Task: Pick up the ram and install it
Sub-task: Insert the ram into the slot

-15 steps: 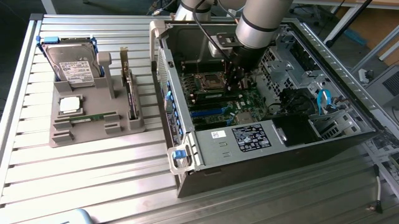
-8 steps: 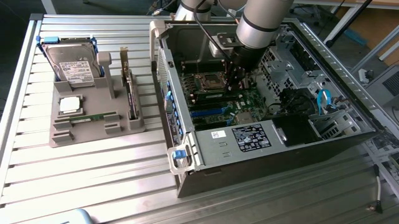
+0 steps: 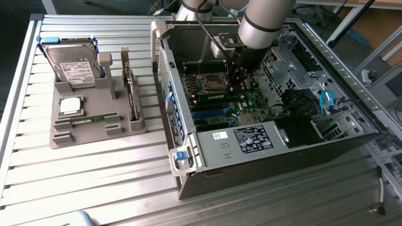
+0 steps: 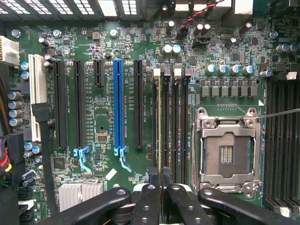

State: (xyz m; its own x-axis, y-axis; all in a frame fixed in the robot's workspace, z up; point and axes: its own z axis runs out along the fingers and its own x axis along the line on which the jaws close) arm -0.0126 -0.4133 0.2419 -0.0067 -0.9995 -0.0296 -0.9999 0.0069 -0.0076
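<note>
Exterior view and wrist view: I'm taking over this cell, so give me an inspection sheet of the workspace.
Surface: slatted metal table holding a grey tray and an open computer case.
Job's things: ram edge-on over the memory slots; seated or not, cannot tell.
Clutter: the tray holds a hard drive, processor chip, another green stick and an expansion card.
Pincer: shut on the ram, inside the case.
Cables: blue cable in the case; grey cable on the exterior view's right.
Surroundings: brown surface behind the case.
</note>
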